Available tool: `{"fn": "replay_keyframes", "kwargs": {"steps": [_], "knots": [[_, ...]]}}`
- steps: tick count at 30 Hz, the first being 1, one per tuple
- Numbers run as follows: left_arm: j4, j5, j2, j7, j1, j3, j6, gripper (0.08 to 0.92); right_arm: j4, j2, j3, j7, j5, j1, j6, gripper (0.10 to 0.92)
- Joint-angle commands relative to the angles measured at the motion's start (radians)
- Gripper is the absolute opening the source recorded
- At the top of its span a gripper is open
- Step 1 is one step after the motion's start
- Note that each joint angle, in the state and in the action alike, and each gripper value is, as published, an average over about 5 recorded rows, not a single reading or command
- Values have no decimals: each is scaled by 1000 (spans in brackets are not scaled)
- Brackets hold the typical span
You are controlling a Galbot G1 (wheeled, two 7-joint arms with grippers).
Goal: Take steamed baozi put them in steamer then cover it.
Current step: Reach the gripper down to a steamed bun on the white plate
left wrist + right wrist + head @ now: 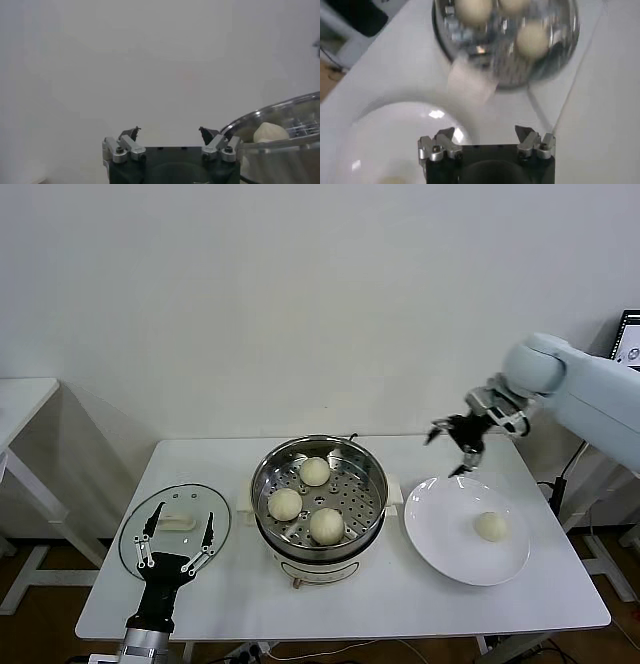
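Left claw (178, 536): mine, wide apart and empty, held high at the near left corner of the table (340, 604). Directly beyond its tips lies the glass lid (175, 524), flat on the tabletop with its white handle (176, 522) up. I judge it is kept there so it is ready to be lifted across once the pot is full. This arm is parked; nothing touches its fingers.

To that claw's right stands the steamer (318, 499), open-topped on its white base. Three steamed baozi (285, 503) sit on the perforated floor, apart from one another, one far, one left, one near. The gap on the floor's right side looks like the place for the last bun. In my left wrist view one bun shows over the steel rim.

Further right is the white plate (466, 529), just beside the steamer. One bun rests on it, toward its right side.

Right claw (457, 446): mine, spread open and carrying nothing, held in the air above the plate's far edge. The last bun lies below it and nearer to me. In its wrist view the plate is under it and the steamer is ahead.

Judgement: three of four loaded; the next move is a descent onto the plate's bun, gently, as soft dough dents easily. Covering is not yet done.
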Motion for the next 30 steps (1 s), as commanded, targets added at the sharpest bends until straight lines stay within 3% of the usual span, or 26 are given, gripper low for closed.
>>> {"fn": "replay_keyframes", "kwargs": {"steps": [1,30], "knots": [[-1,2,-2,0,5,-1,1,823,-112,-77,-18,48,-52,-167,-135,823],[4,6,-5,-3,14,-20,5,823,-295,54,142,124,-185,-374,-122,823]]}}
